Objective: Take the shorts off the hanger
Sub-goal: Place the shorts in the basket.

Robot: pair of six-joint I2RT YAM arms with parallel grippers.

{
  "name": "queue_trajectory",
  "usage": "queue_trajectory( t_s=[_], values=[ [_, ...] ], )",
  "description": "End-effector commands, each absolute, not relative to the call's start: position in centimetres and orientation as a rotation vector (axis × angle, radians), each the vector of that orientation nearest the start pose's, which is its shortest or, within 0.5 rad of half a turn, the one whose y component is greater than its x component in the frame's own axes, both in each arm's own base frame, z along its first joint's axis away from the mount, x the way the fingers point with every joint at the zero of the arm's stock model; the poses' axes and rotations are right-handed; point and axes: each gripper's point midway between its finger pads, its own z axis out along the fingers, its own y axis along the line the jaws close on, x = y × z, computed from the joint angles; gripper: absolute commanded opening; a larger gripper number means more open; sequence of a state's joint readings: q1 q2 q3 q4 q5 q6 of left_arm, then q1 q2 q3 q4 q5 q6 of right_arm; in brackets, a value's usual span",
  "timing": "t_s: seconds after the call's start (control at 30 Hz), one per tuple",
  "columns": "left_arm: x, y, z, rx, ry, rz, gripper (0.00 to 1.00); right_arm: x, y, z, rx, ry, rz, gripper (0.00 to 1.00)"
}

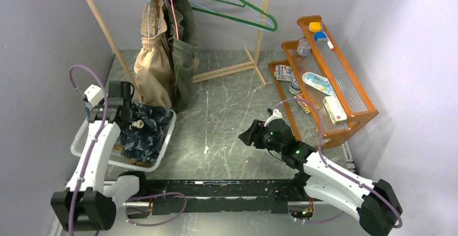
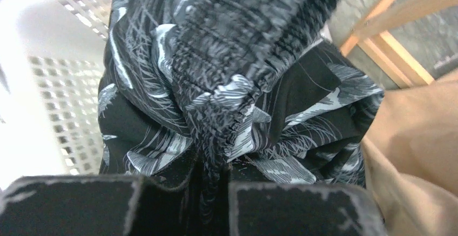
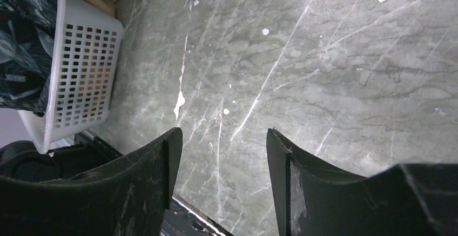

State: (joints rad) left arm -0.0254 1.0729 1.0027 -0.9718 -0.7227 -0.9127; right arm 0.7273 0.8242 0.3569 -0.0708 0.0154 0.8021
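Your left gripper pinches the dark patterned shorts, seemingly by the waistband, over the white basket; your right gripper hangs spread above the table.

I see even, soft light overhead; faint shadows on the counter. Left wrist view: basket blown out white, patterned shorts blurred at top. Right wrist view: counter sharp, dim corner lower left.
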Motion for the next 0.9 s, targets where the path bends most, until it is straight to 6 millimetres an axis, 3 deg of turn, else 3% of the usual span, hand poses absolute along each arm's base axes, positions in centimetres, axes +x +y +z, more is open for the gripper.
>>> queue_trajectory(
  t_s=[0.0,0.17,0.23,0.27,0.4,0.53,0.6,0.87],
  values=[
    [26.7,6.0,15.9,-1.162,2.01,0.116,0.07,19.8,20.8,9.8,0.095,2.223,0.855,0.62],
    [26.0,5.8,12.4,-1.246,2.109,0.082,0.12,20.1,21.1,10.0,0.066,2.236,0.841,0.63],
    [25.6,6.1,12.6,-1.274,2.107,0.086,0.13,20.1,21.3,9.8,0.058,2.246,0.838,0.63],
    [25.4,6.6,13.1,-1.293,2.084,0.085,0.18,20.0,21.4,9.9,0.054,2.249,0.843,0.63],
    [24.6,7.8,16.5,-1.31,1.958,0.099,0.51,19.9,21.3,10.1,0.044,2.242,0.843,0.64],
    [23.7,8.5,20.5,-1.287,1.844,0.1,0.76,20.0,20.8,10.5,0.054,2.224,0.827,0.66],
    [23.0,8.7,22.3,-1.276,1.801,0.105,0.8,20.1,20.7,10.8,0.05,2.21,0.825,0.66],
    [22.6,7.9,28.2,-1.117,1.751,0.04,0.79,20.7,20.7,10.5,0.022,2.236,0.77,0.67]
  ],
)
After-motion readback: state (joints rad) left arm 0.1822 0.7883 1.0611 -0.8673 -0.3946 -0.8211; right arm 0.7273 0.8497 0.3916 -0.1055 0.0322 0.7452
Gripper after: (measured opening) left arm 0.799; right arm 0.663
